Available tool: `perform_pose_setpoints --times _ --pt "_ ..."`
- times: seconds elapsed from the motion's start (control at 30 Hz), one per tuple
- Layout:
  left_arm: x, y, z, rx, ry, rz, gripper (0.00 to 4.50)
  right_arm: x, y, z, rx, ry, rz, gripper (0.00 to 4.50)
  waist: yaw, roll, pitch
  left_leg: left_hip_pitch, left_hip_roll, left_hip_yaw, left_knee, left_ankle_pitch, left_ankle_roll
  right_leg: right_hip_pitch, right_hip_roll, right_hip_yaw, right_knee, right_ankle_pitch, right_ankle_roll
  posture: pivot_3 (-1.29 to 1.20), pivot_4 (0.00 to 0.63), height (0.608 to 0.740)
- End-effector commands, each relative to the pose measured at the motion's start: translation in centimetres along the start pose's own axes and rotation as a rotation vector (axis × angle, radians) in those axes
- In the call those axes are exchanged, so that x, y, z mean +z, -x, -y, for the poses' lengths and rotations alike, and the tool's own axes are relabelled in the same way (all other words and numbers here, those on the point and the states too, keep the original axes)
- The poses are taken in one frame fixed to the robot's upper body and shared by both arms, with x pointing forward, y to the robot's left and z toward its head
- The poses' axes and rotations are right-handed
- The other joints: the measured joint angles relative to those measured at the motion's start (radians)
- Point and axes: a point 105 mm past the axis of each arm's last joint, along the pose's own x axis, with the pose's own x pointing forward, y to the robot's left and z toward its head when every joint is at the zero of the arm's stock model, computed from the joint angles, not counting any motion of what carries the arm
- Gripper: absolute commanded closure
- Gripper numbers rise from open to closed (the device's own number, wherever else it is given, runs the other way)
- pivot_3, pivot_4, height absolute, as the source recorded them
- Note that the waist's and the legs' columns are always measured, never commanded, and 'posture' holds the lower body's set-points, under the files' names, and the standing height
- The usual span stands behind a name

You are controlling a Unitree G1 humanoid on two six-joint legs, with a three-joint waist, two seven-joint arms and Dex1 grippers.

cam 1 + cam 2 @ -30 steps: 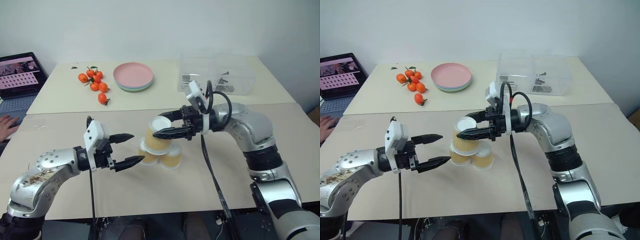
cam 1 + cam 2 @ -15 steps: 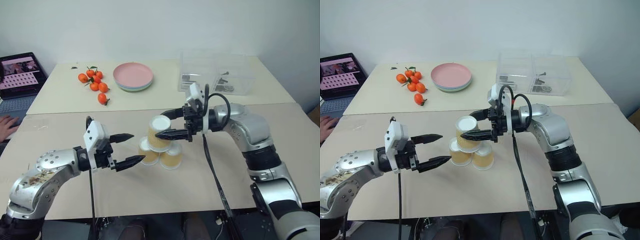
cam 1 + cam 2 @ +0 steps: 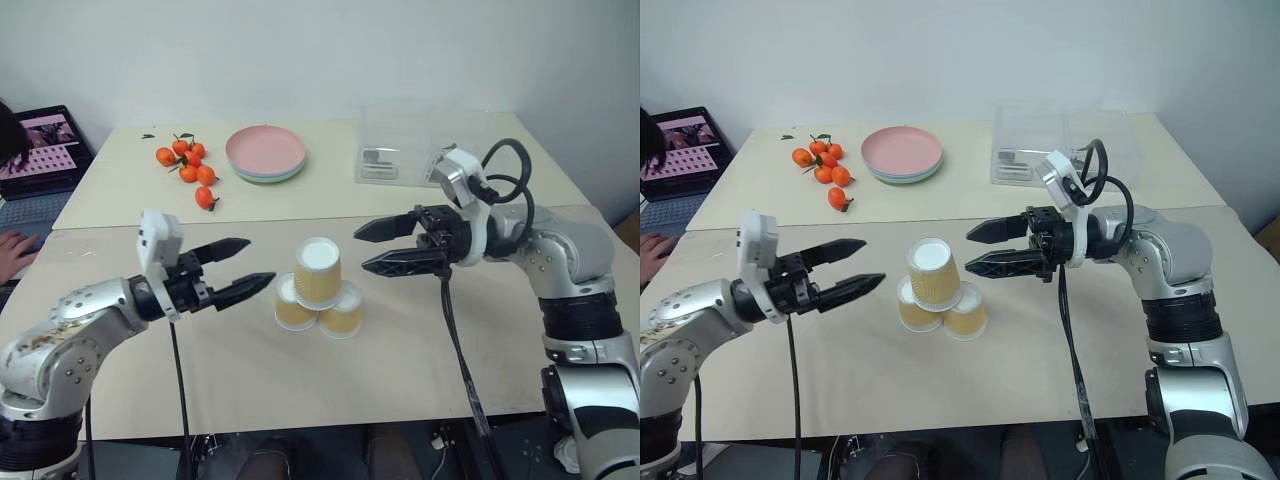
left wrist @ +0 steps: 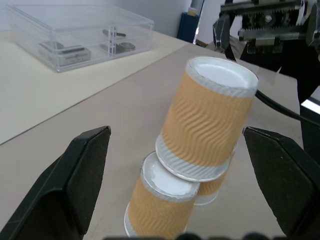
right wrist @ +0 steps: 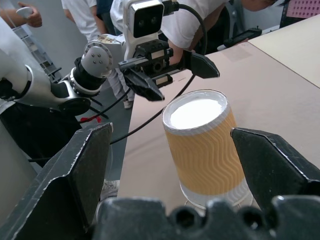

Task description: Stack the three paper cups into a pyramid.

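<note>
The three paper cups stand upside down as a pyramid in the middle of the near table. Two cups (image 3: 293,306) (image 3: 343,313) sit side by side. The third cup (image 3: 318,271) rests on top of them, slightly tilted, white base up. My right gripper (image 3: 362,249) hovers open just right of the top cup, fingers level and pointing at it, clear of it. To the left of the stack my left gripper (image 3: 256,262) is open, aimed at the cups with a gap between. In the left wrist view the top cup (image 4: 210,120) leans over a lower cup (image 4: 157,205).
On the far table lie several tangerines (image 3: 188,165), a pink plate (image 3: 266,152) and a clear plastic box (image 3: 430,145). A laptop (image 3: 35,150) and a person's hand (image 3: 14,250) are at the far left edge. A black cable hangs from each wrist.
My right gripper has opened, let go of the top cup and drawn back to the right. The left gripper rose a little and shifted left. The top cup stays on the lower two.
</note>
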Motion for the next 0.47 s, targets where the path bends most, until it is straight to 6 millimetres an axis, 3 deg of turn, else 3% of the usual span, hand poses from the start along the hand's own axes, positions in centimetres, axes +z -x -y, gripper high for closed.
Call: perform_pose_setpoints --times 0.03,0.23,0.37,0.47 --pt "1.4 1.6 -2.0 0.14 0.015 0.078 0.0 0.5 2.1 0.5 -0.112 0.063 0.028 0.05 0.003 0.0 0.0 0.0 0.0 0.0 0.0 0.0 0.0 0.0 0.0 0.0 0.0 0.0 0.0 0.0 0.15 0.728" --pt "0.1 3.8 -2.7 0.322 0.066 0.124 0.0 -1.4 6.2 2.0 -0.432 0.092 0.082 0.05 0.016 0.0 0.0 -0.001 0.0 0.0 0.0 0.0 0.0 -0.001 -0.001 0.0 -0.001 0.0 0.0 0.0 0.15 0.728" --pt "-1.6 4.7 -3.4 0.448 0.08 0.126 0.0 -2.6 8.2 3.7 -0.666 0.104 0.123 0.05 0.021 0.0 0.0 0.001 0.001 0.002 -0.001 0.0 -0.001 0.0 0.0 0.001 0.0 0.001 -0.001 0.0 0.15 0.728" --pt "-3.7 6.0 -5.2 0.636 0.123 0.166 0.0 -3.6 10.4 5.8 -0.904 0.028 0.225 0.05 0.022 0.0 0.0 0.006 0.001 0.004 -0.001 0.0 0.0 0.005 0.0 0.002 -0.001 0.001 -0.001 0.0 0.15 0.728"
